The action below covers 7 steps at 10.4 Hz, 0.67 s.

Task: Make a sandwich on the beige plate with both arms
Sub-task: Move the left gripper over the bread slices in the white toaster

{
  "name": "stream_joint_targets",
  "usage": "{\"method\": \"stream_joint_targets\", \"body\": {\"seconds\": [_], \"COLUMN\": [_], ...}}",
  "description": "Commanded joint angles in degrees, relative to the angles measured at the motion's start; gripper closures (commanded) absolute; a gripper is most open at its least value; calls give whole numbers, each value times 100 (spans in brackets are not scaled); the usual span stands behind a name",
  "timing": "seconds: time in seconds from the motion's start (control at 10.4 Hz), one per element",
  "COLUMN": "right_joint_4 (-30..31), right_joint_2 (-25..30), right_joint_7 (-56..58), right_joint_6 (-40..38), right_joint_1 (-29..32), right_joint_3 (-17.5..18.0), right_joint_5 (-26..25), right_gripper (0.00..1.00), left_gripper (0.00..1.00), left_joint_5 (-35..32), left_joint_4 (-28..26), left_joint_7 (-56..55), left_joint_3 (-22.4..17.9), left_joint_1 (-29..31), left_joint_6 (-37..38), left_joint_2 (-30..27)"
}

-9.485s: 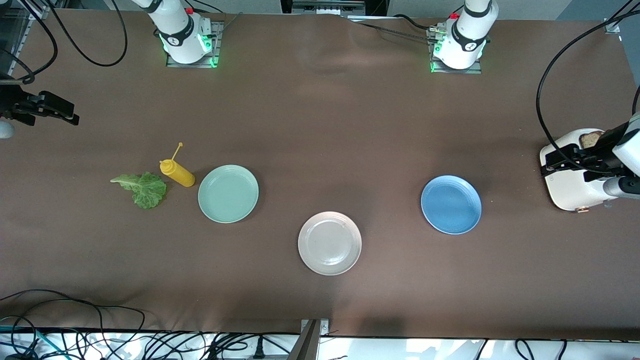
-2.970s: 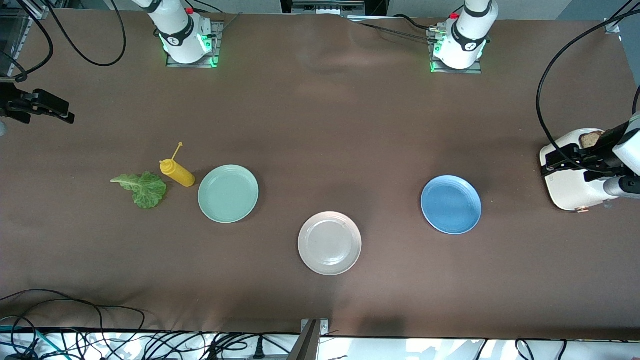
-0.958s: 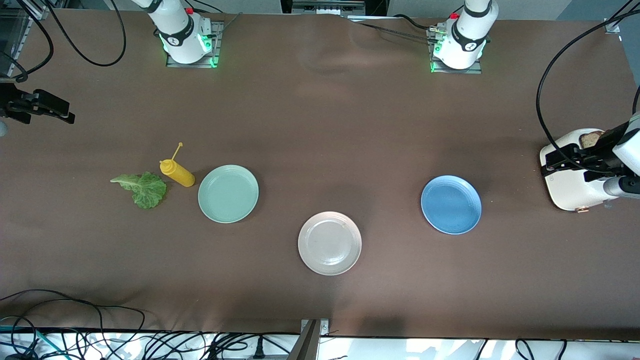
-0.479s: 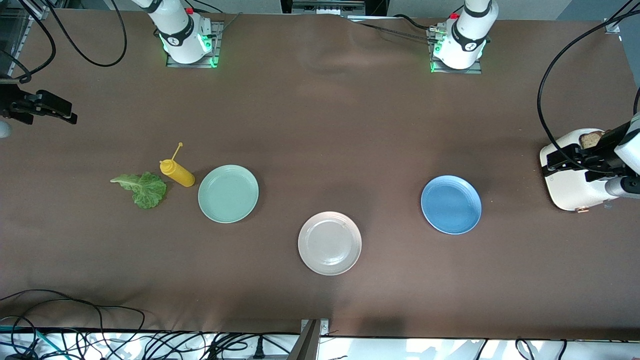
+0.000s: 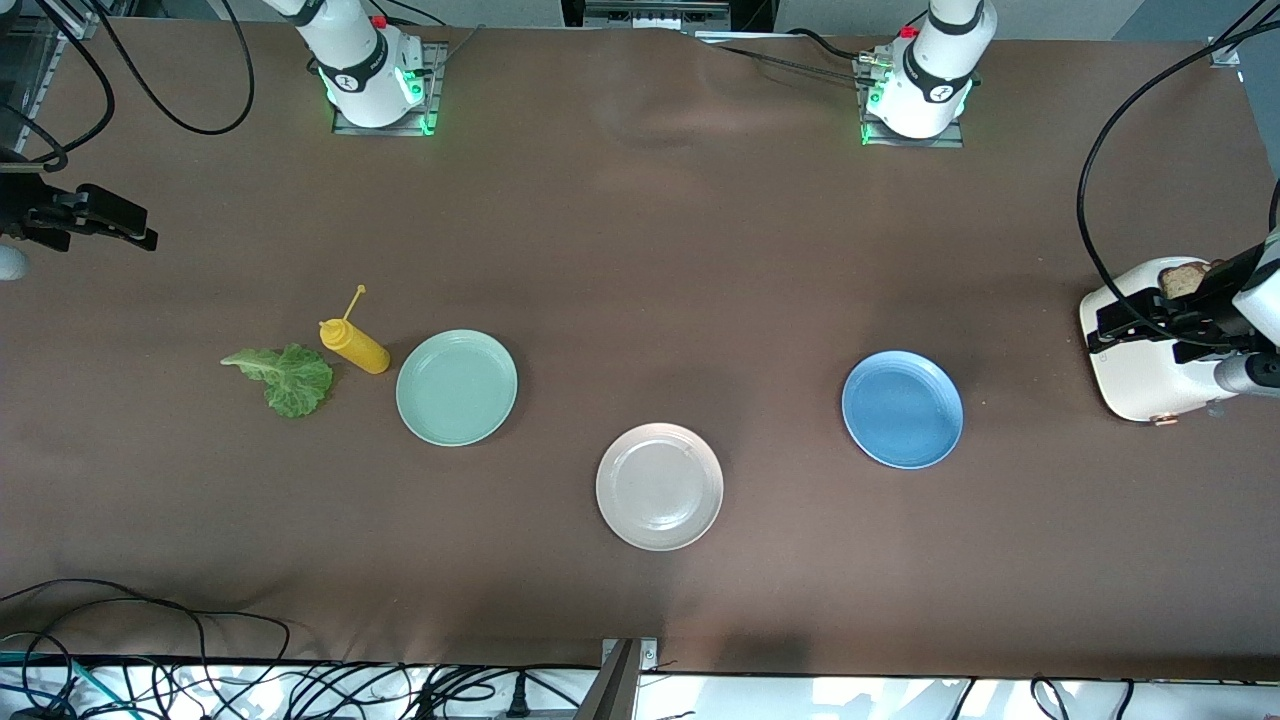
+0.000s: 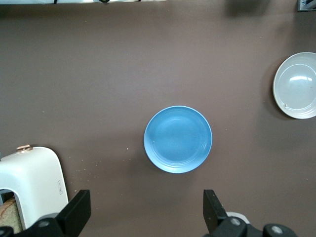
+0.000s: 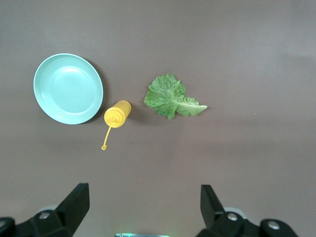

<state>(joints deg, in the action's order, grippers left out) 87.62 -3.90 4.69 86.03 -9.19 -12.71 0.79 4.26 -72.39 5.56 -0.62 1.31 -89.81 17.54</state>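
The beige plate (image 5: 659, 486) is lying bare between the mint plate (image 5: 457, 387) and the blue plate (image 5: 902, 409). The left gripper (image 5: 1140, 322) is hanging over the white toaster (image 5: 1135, 375) and the right gripper (image 5: 105, 222) over the right arm's end of the table, both with fingers spread and holding nothing.

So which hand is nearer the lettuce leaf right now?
The right hand. It hangs open above the right arm's end of the table, the lettuce leaf not far from it. The left hand is open over the white toaster at the left arm's end.

Round glossy beige plate (image 5: 659, 486) sits bare, nearest the front camera; crinkled green lettuce leaf (image 5: 283, 376) lies flat toward the right arm's end.
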Motion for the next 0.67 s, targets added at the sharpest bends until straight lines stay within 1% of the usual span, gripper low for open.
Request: {"method": "stream_joint_targets", "body": {"seconds": [0.0,0.29,0.57], "right_joint_4": [-113,-113,-113], "right_joint_2": [-23,-23,-32], "right_joint_7": [50,50,50], "right_joint_6": [-113,-113,-113], "right_joint_1": [22,22,22], "right_joint_3": [-4,-4,-4], "right_joint_5": [71,71,71], "right_gripper": [0,0,0], "left_gripper": [0,0,0], "left_joint_5": [-442,-514,-523], "left_joint_4": [6,-20,-20], "left_joint_7": [59,68,76], "left_joint_3": [1,-17,-43], "left_joint_1": [18,44,255], "left_joint_6": [-2,95,95], "left_joint_2": [-23,-32,-32]}}
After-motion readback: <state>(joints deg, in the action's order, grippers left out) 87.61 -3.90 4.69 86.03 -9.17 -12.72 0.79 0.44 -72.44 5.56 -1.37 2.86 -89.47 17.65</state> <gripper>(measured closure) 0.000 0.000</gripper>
